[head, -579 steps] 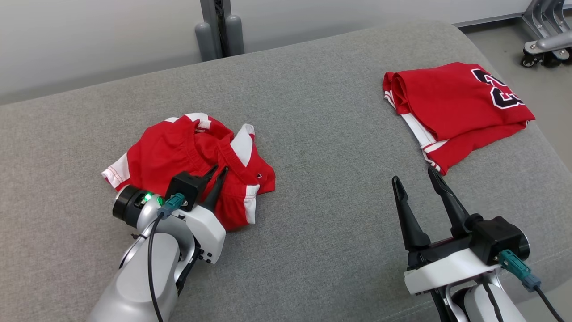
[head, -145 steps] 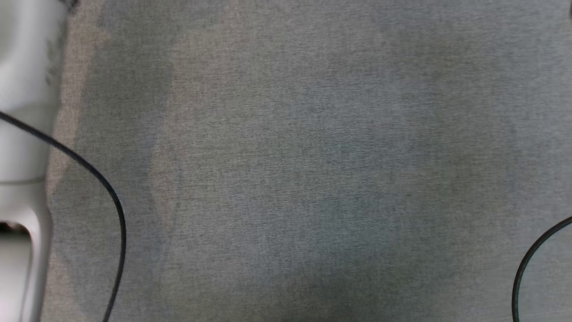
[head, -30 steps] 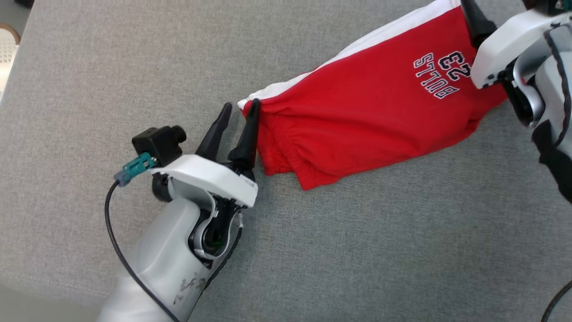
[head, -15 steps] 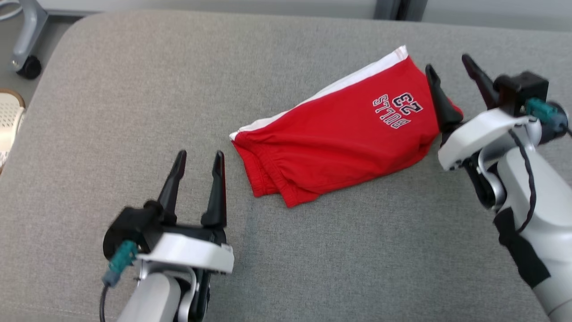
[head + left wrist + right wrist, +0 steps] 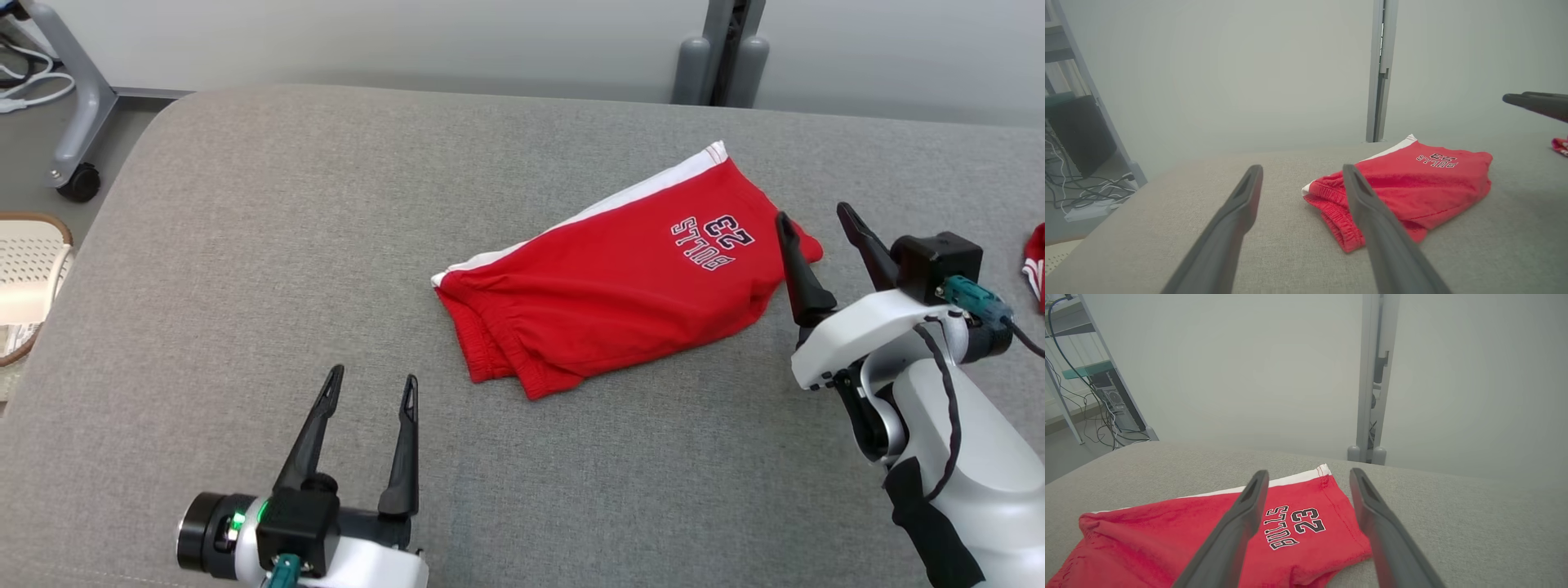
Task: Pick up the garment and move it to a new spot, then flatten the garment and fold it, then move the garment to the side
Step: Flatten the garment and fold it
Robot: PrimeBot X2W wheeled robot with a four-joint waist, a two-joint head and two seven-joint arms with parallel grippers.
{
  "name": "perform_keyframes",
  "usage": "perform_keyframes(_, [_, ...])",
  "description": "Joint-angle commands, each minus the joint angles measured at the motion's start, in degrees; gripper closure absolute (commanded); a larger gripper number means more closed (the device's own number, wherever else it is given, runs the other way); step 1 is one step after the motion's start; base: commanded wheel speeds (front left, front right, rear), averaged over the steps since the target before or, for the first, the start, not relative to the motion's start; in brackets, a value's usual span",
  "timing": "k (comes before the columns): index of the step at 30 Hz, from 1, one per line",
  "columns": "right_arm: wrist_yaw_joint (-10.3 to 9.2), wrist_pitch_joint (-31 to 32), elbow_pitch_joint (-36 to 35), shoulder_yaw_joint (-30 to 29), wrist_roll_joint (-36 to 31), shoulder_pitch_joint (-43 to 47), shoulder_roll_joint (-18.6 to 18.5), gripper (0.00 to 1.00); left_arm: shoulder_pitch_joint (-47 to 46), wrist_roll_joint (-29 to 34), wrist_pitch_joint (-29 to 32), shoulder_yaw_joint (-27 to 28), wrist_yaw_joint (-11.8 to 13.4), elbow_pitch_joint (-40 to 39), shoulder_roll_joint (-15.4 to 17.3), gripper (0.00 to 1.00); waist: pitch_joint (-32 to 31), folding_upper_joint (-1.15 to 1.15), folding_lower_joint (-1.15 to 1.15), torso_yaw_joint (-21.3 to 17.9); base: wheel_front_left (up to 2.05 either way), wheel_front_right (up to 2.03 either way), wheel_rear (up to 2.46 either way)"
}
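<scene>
1. Garment [image 5: 620, 282], a pair of red shorts with a white side stripe and a "BULLS 23" print, lies folded in half on the grey cushion [image 5: 245, 245], a little right of centre and slanting up toward the far edge.
2. A second ago the left gripper [image 5: 372, 376] had a finger against the waistband corner and the right gripper [image 5: 814, 212] was at the hem end. Both have since drawn back toward the robot, and the head camera has lifted to take in the cushion's far edge.
3. Judged from the neat double layer, the flattening and folding look done, which leaves the move to the side.
4. Left gripper: jaws spread wide, holding nothing, well apart from the waistband.
5. Right gripper: jaws equally wide and empty. Its fingertips hang just over the hem corner, and the left wrist view shows them raised clear of the cloth.
6. Another red garment [image 5: 1035, 261] peeks in at the cushion's right edge.
</scene>
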Motion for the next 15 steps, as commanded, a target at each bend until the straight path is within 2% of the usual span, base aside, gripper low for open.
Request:
perform_keyframes(1, [0.02,-0.29,0.29,-0.55,0.28,0.95,0.00,0.00,0.90,1.35,-0.17,0.25,0.50,-0.40,0.37,0.00,-0.09,0.00,0.00,0.40,0.00,0.00,0.00])
perform_keyframes(7, [0.02,-0.29,3.48,-2.34,2.99,-0.07,-0.75,0.00,1.12,3.64,-0.17,-0.04,0.22,-1.13,0.01,0.00,1.67,0.00,0.00,1.83,0.00,0.00,0.00])
perform_keyframes(15, [0.02,0.96,15.42,-2.40,6.91,-6.62,-2.93,0.00,-0.91,3.81,-0.18,-1.51,-0.93,-0.91,-1.04,0.00,5.41,0.00,0.00,4.26,0.00,0.00,0.00])
